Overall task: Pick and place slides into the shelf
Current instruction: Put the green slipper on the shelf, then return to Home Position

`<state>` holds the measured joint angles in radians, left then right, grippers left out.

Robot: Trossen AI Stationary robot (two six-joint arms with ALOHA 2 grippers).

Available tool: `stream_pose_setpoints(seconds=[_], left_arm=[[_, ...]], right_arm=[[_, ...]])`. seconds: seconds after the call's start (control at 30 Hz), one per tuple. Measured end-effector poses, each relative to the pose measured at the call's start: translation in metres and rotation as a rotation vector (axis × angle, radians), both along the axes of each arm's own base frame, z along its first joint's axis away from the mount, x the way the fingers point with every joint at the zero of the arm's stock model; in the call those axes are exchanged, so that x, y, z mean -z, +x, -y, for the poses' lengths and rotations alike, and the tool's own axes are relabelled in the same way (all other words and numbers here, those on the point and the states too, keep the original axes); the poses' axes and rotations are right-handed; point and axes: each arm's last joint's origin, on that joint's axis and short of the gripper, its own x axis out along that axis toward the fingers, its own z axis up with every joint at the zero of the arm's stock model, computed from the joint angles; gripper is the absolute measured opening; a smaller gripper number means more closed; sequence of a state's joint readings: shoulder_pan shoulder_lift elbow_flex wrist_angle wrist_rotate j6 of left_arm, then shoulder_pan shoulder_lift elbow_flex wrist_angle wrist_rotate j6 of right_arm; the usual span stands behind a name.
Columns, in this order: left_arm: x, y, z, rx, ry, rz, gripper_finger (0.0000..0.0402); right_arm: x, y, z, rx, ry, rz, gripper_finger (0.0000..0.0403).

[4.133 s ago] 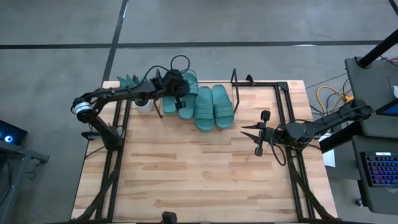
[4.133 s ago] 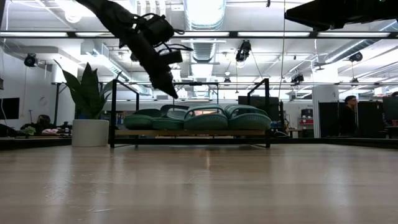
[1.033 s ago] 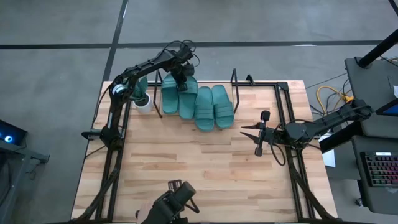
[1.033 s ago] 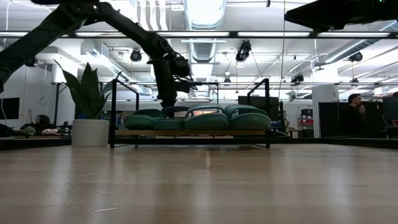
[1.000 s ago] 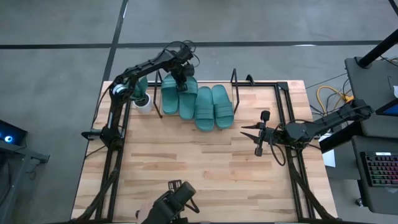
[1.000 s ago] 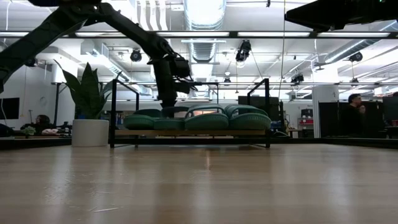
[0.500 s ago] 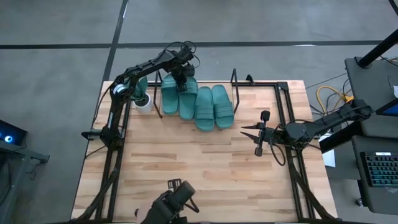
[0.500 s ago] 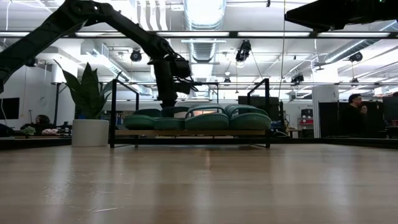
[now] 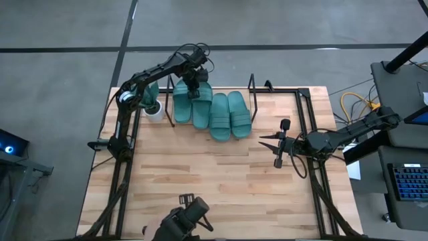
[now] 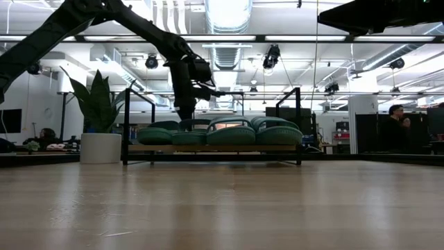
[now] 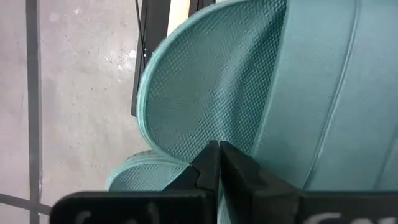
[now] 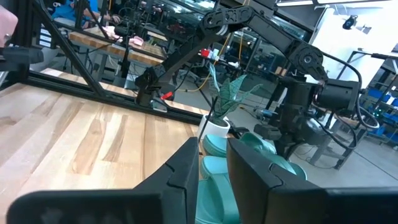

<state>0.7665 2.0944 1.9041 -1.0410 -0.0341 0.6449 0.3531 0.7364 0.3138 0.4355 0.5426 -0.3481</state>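
The left gripper (image 11: 217, 163), fingers pressed together, pokes a teal-green rubber slide (image 11: 261, 81) just ahead. Pushing hard could knock it off the low wood-and-wire shelf (image 10: 208, 148).

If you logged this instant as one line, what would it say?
left pincer: shut, at teal rubber slide sandals | light-wood wire-frame shelf: four on it | right pincer: open, waiting

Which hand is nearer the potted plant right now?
Left. The left hand is over the slides at the shelf's far edge, a short way from the potted plant. The right hand waits open at the table's right side, beyond the slides.
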Motion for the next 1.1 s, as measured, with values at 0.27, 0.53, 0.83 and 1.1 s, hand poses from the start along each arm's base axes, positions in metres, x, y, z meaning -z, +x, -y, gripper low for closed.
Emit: stream_pose_setpoints(seconds=[0.27,0.53,0.83,1.1], left_arm=[[-0.018,-0.003,0.003,0.023,0.097,-0.007,0.0],[-0.068,-0.013,0.02,0.004,0.223,0.105,0.0],[-0.145,-0.019,0.088,0.007,0.148,0.492,0.0],[-0.193,-0.007,0.183,0.114,0.071,0.749,0.0]], right_arm=[[0.0,0.0,0.0,0.0,0.0,0.0,0.0079],[0.0,0.0,0.0,0.0,-0.001,0.0,0.0076],[0.001,0.0,0.0,0.0,0.017,-0.005,0.0073],[0.002,0.0,0.0,0.0,0.052,-0.008,0.0075]])
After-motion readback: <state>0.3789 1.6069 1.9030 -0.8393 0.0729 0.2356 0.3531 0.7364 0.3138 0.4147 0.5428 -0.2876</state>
